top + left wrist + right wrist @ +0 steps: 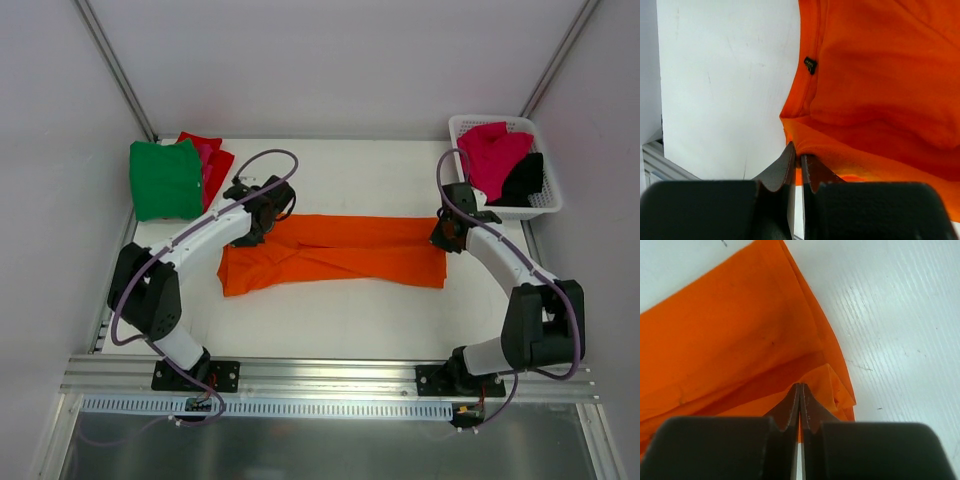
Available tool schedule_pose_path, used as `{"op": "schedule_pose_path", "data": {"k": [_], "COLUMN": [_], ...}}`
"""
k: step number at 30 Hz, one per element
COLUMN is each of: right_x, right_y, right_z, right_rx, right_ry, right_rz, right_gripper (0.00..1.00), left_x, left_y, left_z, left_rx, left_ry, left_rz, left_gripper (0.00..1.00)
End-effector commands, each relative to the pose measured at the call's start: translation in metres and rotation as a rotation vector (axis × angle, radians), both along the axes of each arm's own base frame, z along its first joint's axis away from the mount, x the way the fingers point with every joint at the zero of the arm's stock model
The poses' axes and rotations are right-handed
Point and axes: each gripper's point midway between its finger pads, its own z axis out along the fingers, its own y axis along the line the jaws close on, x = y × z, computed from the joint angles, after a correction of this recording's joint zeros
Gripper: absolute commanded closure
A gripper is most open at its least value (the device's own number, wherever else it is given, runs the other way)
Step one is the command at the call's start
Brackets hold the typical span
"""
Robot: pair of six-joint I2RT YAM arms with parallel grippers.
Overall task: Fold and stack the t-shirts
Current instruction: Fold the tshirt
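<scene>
Nearest me, left jaws and right jaws are each clamped on the near edge at opposite ends of the orange t-shirt (340, 252), a long folded band across the desk (330, 320), gripped so, I reckon, to carry that edge over evenly.

The left arm (190, 240) bends at its elbow out to the left, its white forearm reaching forward and inward. The left gripper (262, 215) points down, jaws nearly together and pinching an edge of the orange t-shirt (340, 255). The right arm (510, 262) mirrors it, elbow out to the right, forearm angled inward. The right gripper (447, 232) is lowered, jaws pressed together on the same cloth.
</scene>
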Motion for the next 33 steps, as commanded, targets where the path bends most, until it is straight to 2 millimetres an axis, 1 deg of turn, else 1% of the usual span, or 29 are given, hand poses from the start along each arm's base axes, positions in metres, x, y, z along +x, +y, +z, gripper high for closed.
{"op": "schedule_pose_path", "data": {"k": [1,2,3,6,8,9,10,12,13,18,26,27,28,29,30,31,32,33], "right_x": [0.023,0.026,0.031,0.037,0.044,0.045,0.050,0.052,0.055,0.056,0.060,0.062,0.063,0.064,0.066,0.067,0.067,0.070], "right_y": [0.001,0.001,0.001,0.002,0.003,0.003,0.004,0.004,0.004,0.005,0.005,0.005,0.006,0.007,0.009,0.011,0.013,0.014], "right_z": [0.019,0.017,0.021,0.019,0.022,0.018,0.020,0.014,0.015,0.003,-0.002,-0.001,-0.002,-0.002,-0.001,0.001,0.012,0.023], "right_rx": [0.005,0.001,0.002,-0.002,-0.001,-0.002,0.000,-0.005,-0.007,-0.009,-0.009,-0.007,-0.007,-0.002,0.006,0.015,0.028,0.034], "right_ry": [-0.062,-0.058,-0.068,-0.059,-0.067,-0.055,-0.062,-0.045,-0.046,-0.018,-0.018,-0.024,-0.024,-0.026,-0.036,-0.049,-0.086,-0.134], "right_rz": [0.009,0.011,0.010,0.009,0.011,0.011,0.010,0.011,0.012,0.010,0.009,0.009,0.009,0.014,0.025,0.036,0.041,0.044], "right_gripper": [0.99,1.00,1.00,0.99,1.00,0.99,1.00,0.99,1.00,0.99,1.00,0.99,0.99,0.94,0.62,0.46,0.32,0.13], "left_x": [0.020,0.023,0.025,0.034,0.039,0.040,0.041,0.044,0.044,0.048,0.050,0.051,0.052,0.051,0.051,0.051,0.050,0.049], "left_y": [-0.001,-0.002,-0.002,-0.005,-0.007,-0.007,-0.008,-0.007,-0.007,-0.005,-0.001,0.001,0.003,0.003,0.005,0.006,0.005,0.006], "left_z": [0.011,0.012,0.011,0.005,-0.003,-0.005,-0.011,-0.015,-0.019,-0.025,-0.027,-0.029,-0.030,-0.030,-0.030,-0.028,-0.026,-0.015], "left_rx": [0.014,0.009,0.012,0.014,0.014,0.016,0.021,0.023,0.028,0.022,0.018,0.023,0.033,0.035,0.039,0.041,0.030,0.011], "left_ry": [-0.044,-0.047,-0.046,-0.038,-0.027,-0.022,-0.009,-0.007,0.005,0.007,0.005,0.010,0.005,0.002,0.001,-0.007,-0.020,-0.052], "left_rz": [-0.013,-0.013,-0.019,-0.028,-0.034,-0.037,-0.039,-0.036,-0.036,-0.032,-0.018,-0.013,-0.005,0.002,0.006,0.010,0.019,0.024], "left_gripper": [1.00,1.00,1.00,1.00,1.00,1.00,1.00,1.00,1.00,1.00,1.00,0.97,0.57,0.30,0.05,0.01,0.01,0.01]}}
